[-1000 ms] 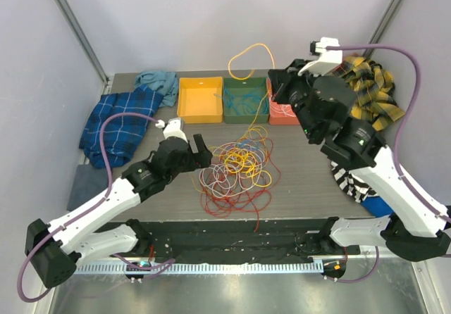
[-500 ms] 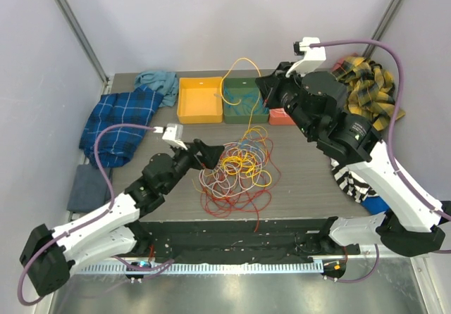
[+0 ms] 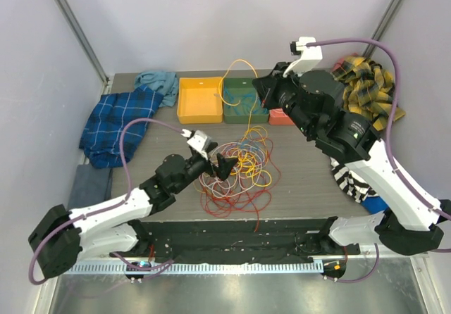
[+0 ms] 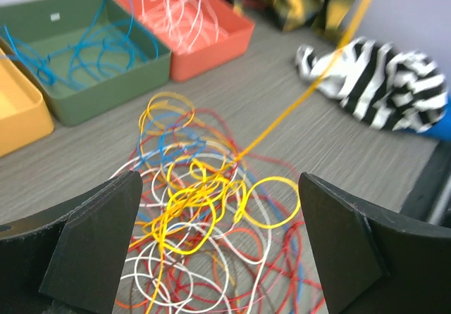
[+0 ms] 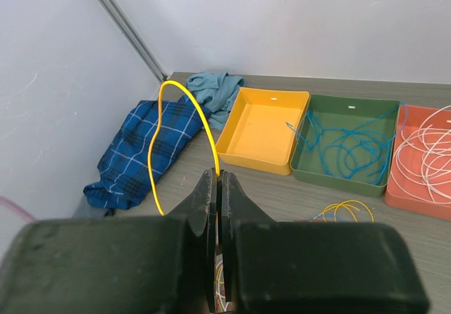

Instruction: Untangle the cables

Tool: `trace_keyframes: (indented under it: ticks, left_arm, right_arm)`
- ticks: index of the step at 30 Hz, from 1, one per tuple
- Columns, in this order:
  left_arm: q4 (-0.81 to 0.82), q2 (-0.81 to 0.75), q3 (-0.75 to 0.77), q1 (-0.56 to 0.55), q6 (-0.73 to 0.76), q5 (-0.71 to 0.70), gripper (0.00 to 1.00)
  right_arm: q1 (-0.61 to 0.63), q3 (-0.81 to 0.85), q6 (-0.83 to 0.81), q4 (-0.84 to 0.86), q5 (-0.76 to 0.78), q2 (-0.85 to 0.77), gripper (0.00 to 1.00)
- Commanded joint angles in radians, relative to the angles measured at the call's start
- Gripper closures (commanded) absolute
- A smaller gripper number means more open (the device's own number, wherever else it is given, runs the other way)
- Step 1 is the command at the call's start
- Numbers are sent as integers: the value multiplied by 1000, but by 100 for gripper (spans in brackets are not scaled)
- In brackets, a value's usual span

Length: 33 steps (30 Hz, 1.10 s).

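— Where's the left gripper (image 3: 224,166)?
— Low over the left side of the tangled cables (image 3: 239,167) in the middle of the table (image 3: 303,184), its fingers spread wide with nothing clamped. The heap shows between them.
— And the right gripper (image 5: 217,179)?
— Raised by the green bin (image 3: 245,101), pinched tight on one yellow cable (image 5: 184,101). That strand rises taut from the heap to its tips, then loops above.

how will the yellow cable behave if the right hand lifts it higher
Probably floppy yet slightly springy: past the right hand the yellow cable holds an arc. Likely very light, being so thin. It may snag: it runs taut into the pile, which could drag along.
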Motion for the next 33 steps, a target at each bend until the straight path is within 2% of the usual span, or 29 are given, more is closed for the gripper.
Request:
trace_keyframes:
  ticks: [1,3,6,8,9,10,11,15,16,17,20,22,23,26,30,33]
  left_arm:
    - [38,119,62,-5,80,-29,3]
    - [49,162,99,-3,89,-37,5]
    - [53,256,164,-2,108,-32,14]
    - [55,294,184,4,109,-45,37]
    - [52,294,205,18,102,-52,52]
    - [6,285,220,29,96,-57,92]
    - [-19,262,239,52,89,-75,100]
    - [-135,149,373,83,109,-108,100]
    - [-201,127,418,83,114,-120,100]
    - [-256,110,467,83,112,-149,100]
    - [-437,92,731,83,114,-199,100]
    - [-512,109,853,83,117,-224,100]
    - [-581,119,985,83,126,-233,100]
    - [-677,173,1210,83,122,-241,100]
    - [-776,230,1417,83,105,-224,100]
    - [-790,273,1547,83,112,-220,100]
  right_arm:
    - [1,51,17,25,-45,10,99]
    - [1,58,19,22,-53,8,99]
    - [2,54,30,22,-61,-4,99]
    - [1,54,33,17,-64,-16,99]
    - [2,52,31,8,-64,-21,99]
    - [2,52,31,2,-62,-27,99]
    - [2,49,31,-4,-52,-34,99]
    - [1,-16,39,-1,-38,-93,97]
    - [2,-30,42,3,-42,-100,89]
    - [1,-46,46,5,-42,-105,69]
    - [1,-128,77,17,-27,-137,52]
    - [1,-208,103,32,-27,-166,48]
    - [1,-239,108,58,-28,-177,48]
    - [2,-361,131,104,-36,-208,47]
    - [1,-518,154,170,-62,-220,47]
    - [1,-596,172,209,-93,-214,47]
